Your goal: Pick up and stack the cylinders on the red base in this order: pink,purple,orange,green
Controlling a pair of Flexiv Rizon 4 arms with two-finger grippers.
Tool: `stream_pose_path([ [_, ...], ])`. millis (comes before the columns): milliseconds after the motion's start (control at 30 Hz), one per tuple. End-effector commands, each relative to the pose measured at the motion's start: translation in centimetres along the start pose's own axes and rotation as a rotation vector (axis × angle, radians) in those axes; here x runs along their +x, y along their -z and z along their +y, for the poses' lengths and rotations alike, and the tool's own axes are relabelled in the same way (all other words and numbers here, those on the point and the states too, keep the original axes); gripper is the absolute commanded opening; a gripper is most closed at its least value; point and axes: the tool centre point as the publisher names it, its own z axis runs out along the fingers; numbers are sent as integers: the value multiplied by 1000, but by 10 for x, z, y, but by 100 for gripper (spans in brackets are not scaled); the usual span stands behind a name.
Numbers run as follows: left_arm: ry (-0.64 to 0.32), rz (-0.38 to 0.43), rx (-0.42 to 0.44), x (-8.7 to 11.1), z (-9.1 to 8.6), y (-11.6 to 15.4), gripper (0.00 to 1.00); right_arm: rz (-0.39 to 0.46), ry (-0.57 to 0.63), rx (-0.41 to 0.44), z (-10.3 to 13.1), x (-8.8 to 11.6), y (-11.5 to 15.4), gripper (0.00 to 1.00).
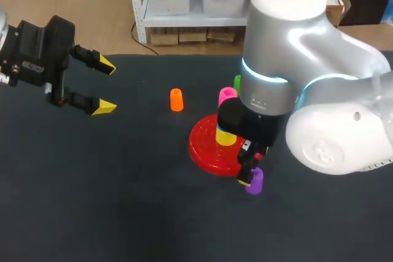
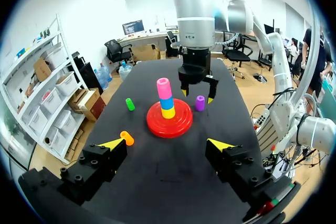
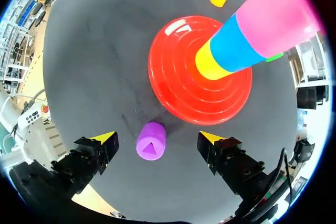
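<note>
Purple cylinder (image 3: 151, 141) free inside wide right pincer (image 3: 157, 138), half-hidden overhead; left pincer (image 2: 165, 143) wide.

Dark table (image 1: 110, 213) (matte, cloth-like top). Yellow cylinder (image 2: 168, 113) stands upright near the table's middle, blue cylinder (image 2: 166, 103) stacked straight on top, touching it.

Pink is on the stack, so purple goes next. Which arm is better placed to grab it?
Right. The right gripper, open, hovers directly over the purple cylinder beside the red base; the left gripper sits far off, past the orange cylinder.
</note>
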Motion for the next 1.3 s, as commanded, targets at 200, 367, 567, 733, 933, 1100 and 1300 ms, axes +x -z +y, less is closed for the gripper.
stream_pose_path([
  [200, -2, -2, -1, 1, 0, -1, 100, 7, -2, -13, 2, 6, -8, 94],
  [367, -2, -2, -1, 1, 0, -1, 100, 11, -9, -12, 1, 8, -8, 58],
  [567, -2, -2, -1, 1, 0, -1, 100, 15, -4, -7, 1, 5, -9, 47],
  [733, -2, -2, -1, 1, 0, -1, 100, 18, -2, -4, 0, 4, -10, 48],
  [933, -2, -2, -1, 1, 0, -1, 100, 21, 2, -9, 1, 4, -11, 32],
  [1100, -2, -2, -1, 1, 0, -1, 100, 7, -16, 23, -2, 2, 11, 0],
  [1300, -2, -2, -1, 1, 0, -1, 100, -84, -68, 108, -20, -5, 84, 0],
])
